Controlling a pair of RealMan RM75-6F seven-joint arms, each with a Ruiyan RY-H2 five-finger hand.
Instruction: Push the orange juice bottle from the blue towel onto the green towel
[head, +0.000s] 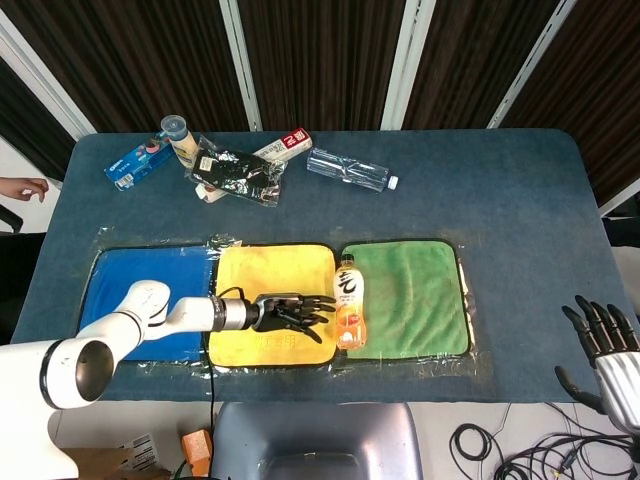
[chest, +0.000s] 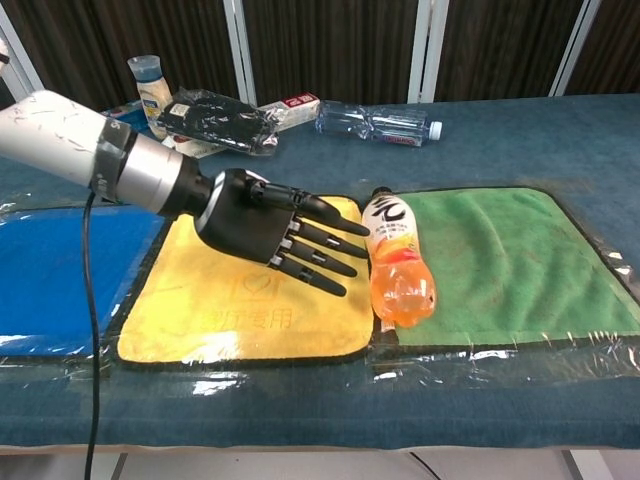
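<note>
On the dark blue table (head: 500, 200) in front of me, the orange juice bottle (chest: 396, 262) lies on its side, white label up, on the left edge of the green towel (chest: 500, 260). My left hand (chest: 270, 232) hovers over the yellow towel (chest: 200, 310), fingers spread, holding nothing. My right hand (head: 608, 348) hangs off the table, fingers apart, holding nothing.

We see three towels in a row: a blue towel (head: 150, 290), a yellow towel (head: 275, 275) with faint printed lettering, and a green towel (head: 410, 295), each edged in black; the surface (head: 500, 200) beneath is dark blue; the orange juice bottle (head: 349, 301) shows orange liquid under a white label with dark characters; our left hand (chest: 270, 230) is black on a silver-and-white arm; our right hand (head: 605, 345) has black fingers.
</note>
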